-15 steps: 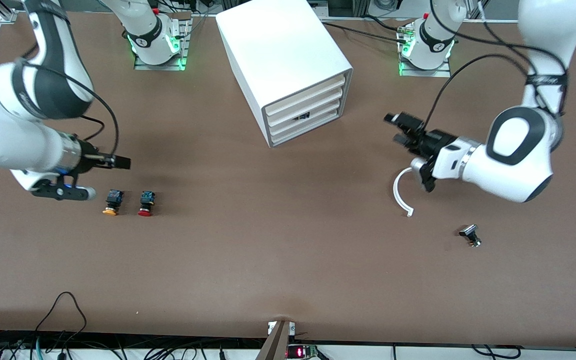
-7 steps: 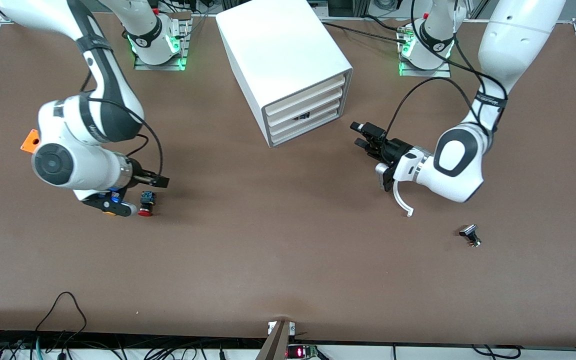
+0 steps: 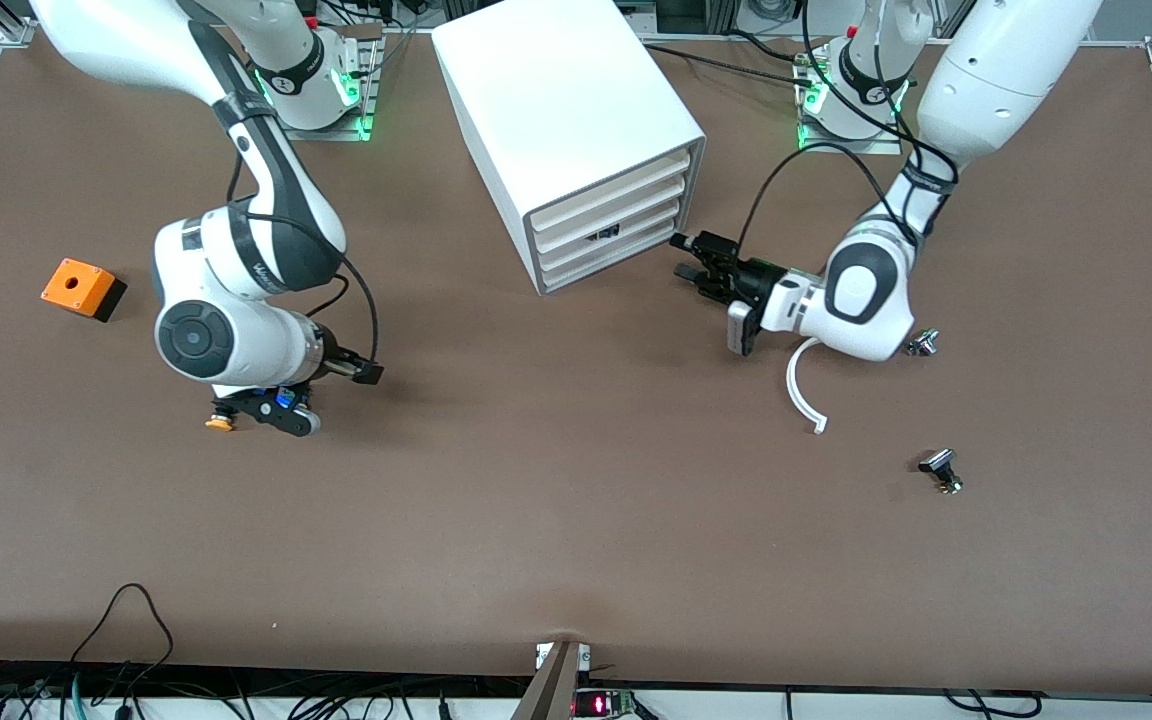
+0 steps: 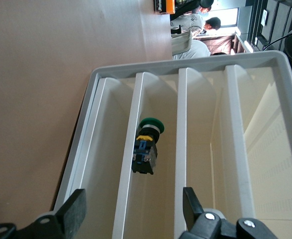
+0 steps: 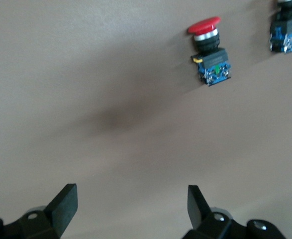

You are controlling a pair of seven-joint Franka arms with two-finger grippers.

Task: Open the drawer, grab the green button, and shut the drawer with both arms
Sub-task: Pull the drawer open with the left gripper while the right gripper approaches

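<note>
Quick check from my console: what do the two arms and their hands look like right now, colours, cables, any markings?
Both arms have glossy white shells with dark grey joint bands. The left hand and right hand are black, with two flat fingers. A black cable loops along each forearm. Green lights glow at both bases; a blue spot shows near the right wrist.

We see the cabinet [image 3: 566, 110] as smooth white plastic with a soft sheen, and its 4 drawers [image 4: 150, 149] show the same pale, slightly glossy plastic on their thin walls. The table [image 3: 576, 520] looks like a matt brown surface. The green button [image 4: 146, 149] has a glossy plastic cap, and both arms [image 3: 236, 330] wear shiny white shells with matt black grippers [image 3: 696, 262].
</note>
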